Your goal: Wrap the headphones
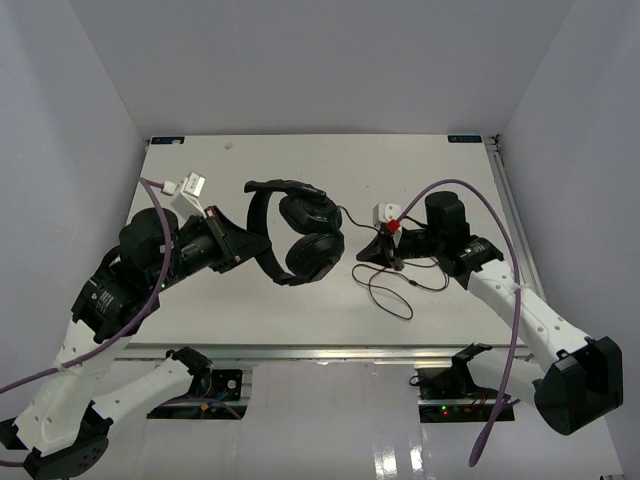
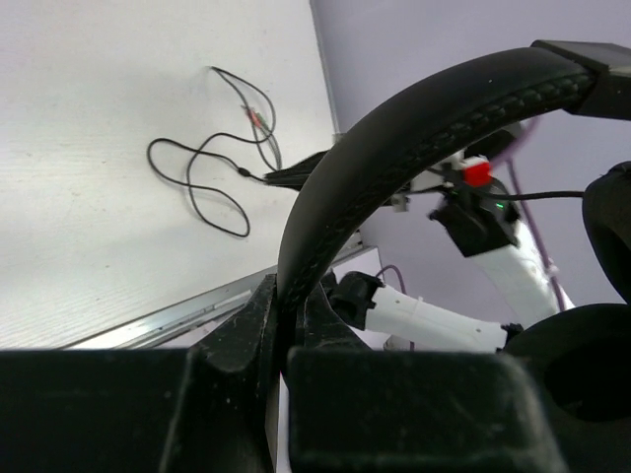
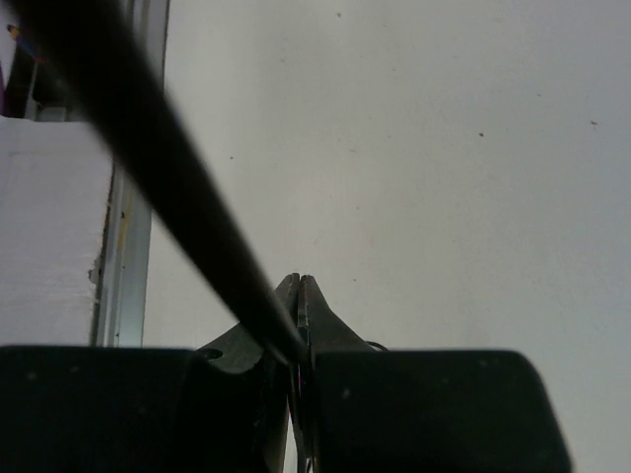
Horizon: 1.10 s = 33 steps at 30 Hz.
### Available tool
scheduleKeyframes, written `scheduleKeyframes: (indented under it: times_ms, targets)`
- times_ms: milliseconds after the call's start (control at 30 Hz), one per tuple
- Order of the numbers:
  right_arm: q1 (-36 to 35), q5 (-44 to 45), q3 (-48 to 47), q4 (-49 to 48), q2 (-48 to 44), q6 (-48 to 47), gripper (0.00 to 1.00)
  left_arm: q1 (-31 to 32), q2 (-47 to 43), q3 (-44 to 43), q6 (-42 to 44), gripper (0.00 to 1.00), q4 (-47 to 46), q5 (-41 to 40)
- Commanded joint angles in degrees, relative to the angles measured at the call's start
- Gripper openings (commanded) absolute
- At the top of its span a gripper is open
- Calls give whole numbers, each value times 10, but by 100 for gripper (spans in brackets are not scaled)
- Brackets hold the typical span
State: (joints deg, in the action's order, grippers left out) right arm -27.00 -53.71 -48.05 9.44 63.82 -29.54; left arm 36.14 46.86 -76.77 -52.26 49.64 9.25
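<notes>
The black headphones are held over the middle of the table, earcups together and the headband to the left. My left gripper is shut on the headband, which rises from between its fingers; an earcup shows at the right. The thin black cord runs from the earcups to my right gripper and lies in loose loops on the table. My right gripper is shut on the cord, which stretches up to the left.
A metal rail runs along the table's front edge and another along the right side. Grey walls close in the back and sides. A purple cable arcs over my left arm, another over my right.
</notes>
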Motion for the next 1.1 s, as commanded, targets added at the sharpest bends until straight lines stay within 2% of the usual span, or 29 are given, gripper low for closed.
scheduleKeyframes:
  times_ms: [0, 167, 300, 367, 533, 633, 767, 933, 1067]
  targets:
    - [0, 116, -60, 152, -49, -105, 8, 2, -33, 57, -47, 0, -63, -68]
    - [-8, 275, -118, 243, -106, -181, 8, 2, -17, 121, -42, 0, -121, -84]
    - [-9, 391, -163, 247, -134, -242, 8, 2, 38, 126, 27, 0, -108, -79]
    - [-9, 444, -197, 217, -146, -271, 8, 2, 79, 130, 82, 0, -94, -71]
    - [-11, 463, -272, 180, -121, -317, 8, 2, 150, 154, 176, 0, -78, -14]
    - [-15, 463, -291, 165, -101, -326, 8, 7, 174, 161, 199, 0, -83, 13]
    - [-69, 475, -301, 135, -75, -327, 8, 27, 196, 154, 234, 0, -86, 53]
    - [-178, 562, -287, 47, -48, -340, 8, 73, 224, 149, 260, 0, -87, 71]
    - [-200, 581, -318, 4, -10, -330, 8, 105, 245, 154, 265, 0, -91, 71]
